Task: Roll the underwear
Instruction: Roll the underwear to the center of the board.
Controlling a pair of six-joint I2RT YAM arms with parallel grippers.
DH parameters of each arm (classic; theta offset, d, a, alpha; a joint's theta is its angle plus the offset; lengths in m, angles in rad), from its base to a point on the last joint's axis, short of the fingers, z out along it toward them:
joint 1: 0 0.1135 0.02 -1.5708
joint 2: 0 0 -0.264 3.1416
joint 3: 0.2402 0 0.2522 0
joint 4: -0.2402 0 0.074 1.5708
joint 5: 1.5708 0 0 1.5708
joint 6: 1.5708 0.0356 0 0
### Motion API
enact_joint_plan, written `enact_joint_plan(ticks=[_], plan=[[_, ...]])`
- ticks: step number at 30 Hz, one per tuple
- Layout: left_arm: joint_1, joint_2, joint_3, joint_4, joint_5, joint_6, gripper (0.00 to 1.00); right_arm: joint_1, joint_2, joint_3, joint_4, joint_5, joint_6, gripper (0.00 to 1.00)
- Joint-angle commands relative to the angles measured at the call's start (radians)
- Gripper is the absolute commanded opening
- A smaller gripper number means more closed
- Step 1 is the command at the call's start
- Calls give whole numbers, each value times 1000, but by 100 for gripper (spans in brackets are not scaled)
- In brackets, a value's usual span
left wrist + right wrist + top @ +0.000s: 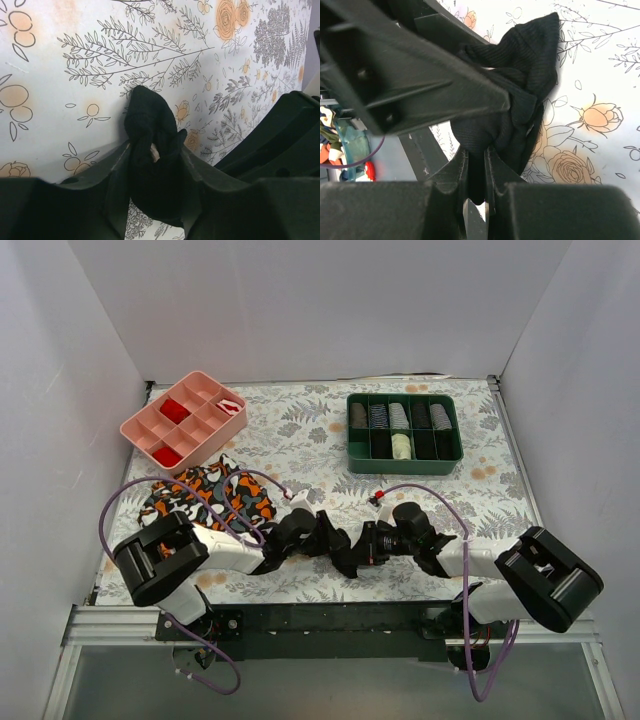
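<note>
The underwear is a bunched black wad at the near middle of the floral worktop, just in front of the arm bases, where the left arm and right arm meet tip to tip. In the left wrist view the left jaws are closing on the wad. Its lower part is between them, its upper end pokes out and lies against the worktop, and a sliver of cream shows in the folds. In the right wrist view the right jaws stand nearly together, clamping a thin fold of the same fabric, with the rest bulging above them and the left arm's black fingers pressed in close from the upper left. A patterned orange, black and white cloth lies just beyond the left arm. A pink divided tray sits at the far left and a green divided bin at the back, just right of centre, well apart from the wad.
</note>
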Motion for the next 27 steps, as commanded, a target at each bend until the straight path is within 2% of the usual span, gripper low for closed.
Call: enact_joint_plan(ticks=[1,3,5,8,11,12,17,18,22,23,27], plan=[[-25,5,-9,-83,-20,-7,28,1,0,-32,-205,49,-77,8],[-24,-7,-12,-107,-27,-4,24,2,-17,-25,-235,66,-100,9],[-25,-29,-10,-127,-37,-2,15,2,-20,-5,-277,77,-119,9],[-25,-58,11,-191,-35,8,7,2,-19,34,-311,72,-183,14],[-25,-82,52,-303,-32,10,3,5,-65,80,-379,101,-257,28],[-25,-86,66,-366,-28,10,2,7,-115,97,-445,126,-277,37],[-25,-70,155,-541,-6,-2,1,60,-327,191,-622,284,-402,60],[-25,-63,181,-572,14,-2,2,73,-380,220,-645,305,-410,71],[-25,-15,267,-665,42,2,3,232,-433,291,-758,478,-443,75],[-25,-7,277,-678,45,4,3,263,-430,300,-784,559,-446,76],[-25,25,306,-705,52,1,2,416,-356,334,-805,719,-406,76]])
